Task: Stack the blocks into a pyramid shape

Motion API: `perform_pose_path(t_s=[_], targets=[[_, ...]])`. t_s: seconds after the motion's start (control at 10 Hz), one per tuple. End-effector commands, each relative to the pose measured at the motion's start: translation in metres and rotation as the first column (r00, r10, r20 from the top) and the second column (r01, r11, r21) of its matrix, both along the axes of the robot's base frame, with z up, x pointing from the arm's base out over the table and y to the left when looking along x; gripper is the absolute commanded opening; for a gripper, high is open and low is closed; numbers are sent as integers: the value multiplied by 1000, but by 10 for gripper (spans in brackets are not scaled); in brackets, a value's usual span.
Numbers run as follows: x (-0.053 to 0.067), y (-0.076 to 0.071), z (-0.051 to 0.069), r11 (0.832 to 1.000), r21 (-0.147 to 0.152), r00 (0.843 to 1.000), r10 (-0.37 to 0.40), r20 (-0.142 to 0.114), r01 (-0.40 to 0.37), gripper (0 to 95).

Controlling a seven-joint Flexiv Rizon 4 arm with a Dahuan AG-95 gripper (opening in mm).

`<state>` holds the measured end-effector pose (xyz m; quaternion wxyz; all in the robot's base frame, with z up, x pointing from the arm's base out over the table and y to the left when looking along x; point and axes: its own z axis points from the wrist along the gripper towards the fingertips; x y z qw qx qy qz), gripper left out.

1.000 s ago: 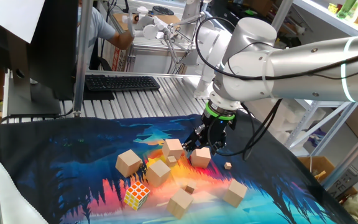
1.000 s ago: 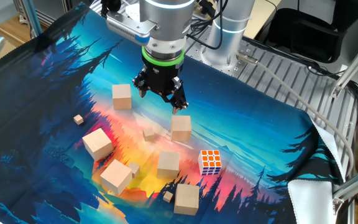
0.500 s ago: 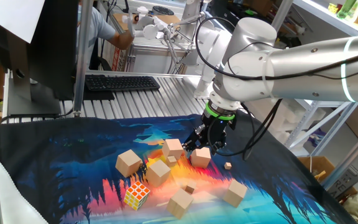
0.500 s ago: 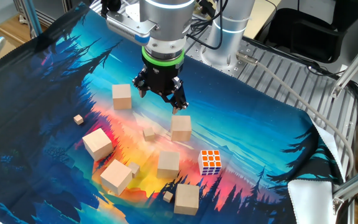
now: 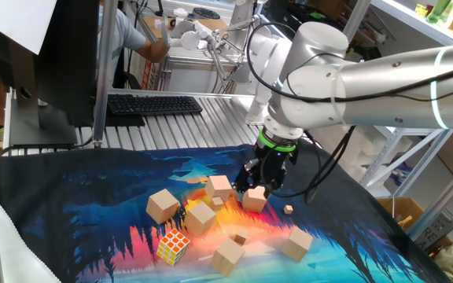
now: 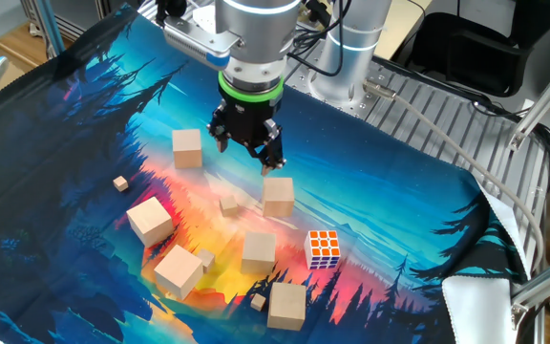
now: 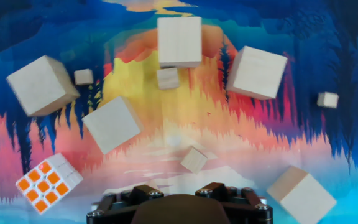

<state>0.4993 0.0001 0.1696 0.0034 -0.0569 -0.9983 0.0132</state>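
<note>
blocks [image 6: 278, 196]: 10 loose cubes mid-frame, judged light, rigid, smooth | grip 2 opposite flat faces | gripper [image 6: 246, 145]: empty above them, opening could not be told

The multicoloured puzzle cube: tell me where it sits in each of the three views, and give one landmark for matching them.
One fixed view: the puzzle cube lies low and left of centre, among the blocks nearest the camera.
The other fixed view: it lies right of centre, at the right edge of the block cluster.
Hand view: it lies at the lower left.
Shared landmark: the large block right beside it.
</note>
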Motion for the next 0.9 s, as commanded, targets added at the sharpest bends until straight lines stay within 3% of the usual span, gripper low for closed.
perform_pose_path(t_s=[0.1,0.6,0.7,0.9], targets=[[1,0,0,974,-54,975,-223,-11,222,0],[1,0,0,977,-52,978,-208,-6,208,0],[1,0,0,977,-49,978,-209,5,209,190],[6,0,1,968,-46,969,-247,18,247,190]])
